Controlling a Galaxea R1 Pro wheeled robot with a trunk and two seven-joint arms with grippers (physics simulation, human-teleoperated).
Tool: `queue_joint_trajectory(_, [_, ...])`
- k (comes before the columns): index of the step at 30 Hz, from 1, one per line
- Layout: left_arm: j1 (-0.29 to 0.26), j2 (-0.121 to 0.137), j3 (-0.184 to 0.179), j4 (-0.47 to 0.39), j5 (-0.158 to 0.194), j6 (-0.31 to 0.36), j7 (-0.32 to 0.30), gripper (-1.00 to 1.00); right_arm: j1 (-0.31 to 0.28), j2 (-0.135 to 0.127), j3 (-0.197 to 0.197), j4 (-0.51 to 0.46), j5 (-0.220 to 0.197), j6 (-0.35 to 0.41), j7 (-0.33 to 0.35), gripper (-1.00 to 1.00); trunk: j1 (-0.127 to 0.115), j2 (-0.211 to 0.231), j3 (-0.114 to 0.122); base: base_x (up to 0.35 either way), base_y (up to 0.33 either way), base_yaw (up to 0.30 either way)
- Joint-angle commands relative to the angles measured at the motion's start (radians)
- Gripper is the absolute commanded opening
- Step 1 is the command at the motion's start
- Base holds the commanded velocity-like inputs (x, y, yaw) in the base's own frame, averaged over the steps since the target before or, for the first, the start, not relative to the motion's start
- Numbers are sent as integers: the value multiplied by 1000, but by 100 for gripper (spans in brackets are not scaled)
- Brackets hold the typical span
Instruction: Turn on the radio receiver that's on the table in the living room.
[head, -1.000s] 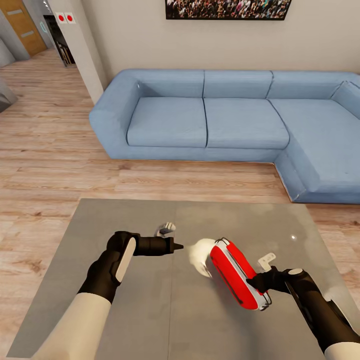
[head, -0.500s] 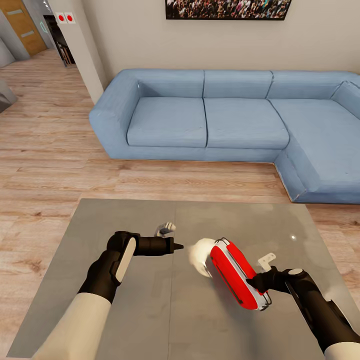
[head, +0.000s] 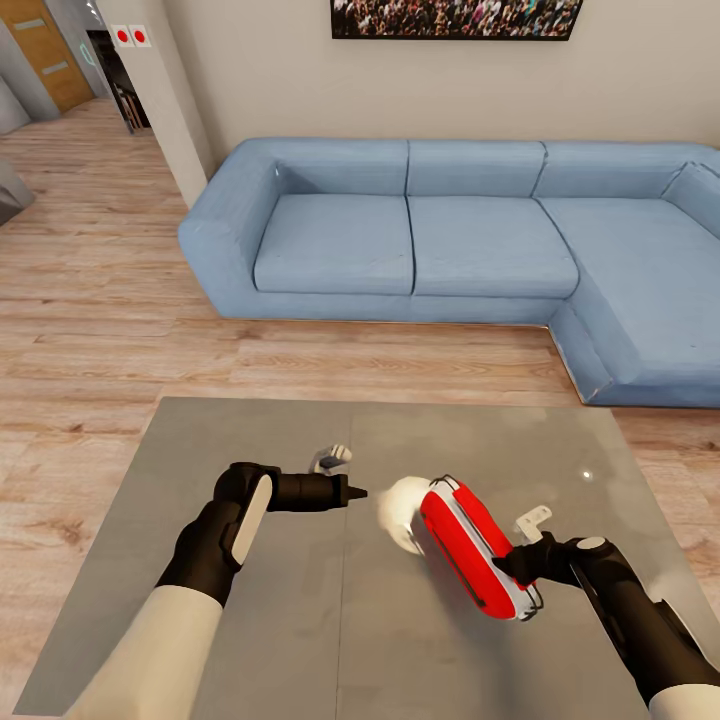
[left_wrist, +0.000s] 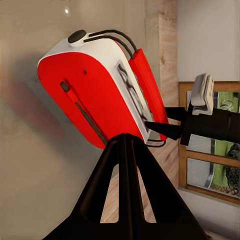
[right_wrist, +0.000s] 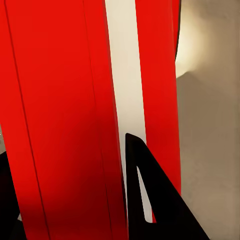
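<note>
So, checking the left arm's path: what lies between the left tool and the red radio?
Nothing solid: in the head view only bare glossy grey table and a pale glare patch separate the shut left tool from the tipped-up red, white-banded radio.

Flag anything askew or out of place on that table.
The radio receiver isn't lying flat: it is tipped up on edge above the table, clamped by the right gripper. The left gripper points at it, fingers together.

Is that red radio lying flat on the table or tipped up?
Tipped up: the radio receiver stands on edge, gripped by the right gripper.
</note>
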Motion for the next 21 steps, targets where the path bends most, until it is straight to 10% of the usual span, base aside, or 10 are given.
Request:
queue_joint_trajectory(1, [0,0,0,0,0,0,0,-100,0,0,0,-1,-4,0,0,-100,0,0,0,0,0,0])
queue_joint_trajectory(21, [0,0,0,0,0,0,0,-100,0,0,0,5,-7,-39,-4,-100,0,0,0,0,0,0])
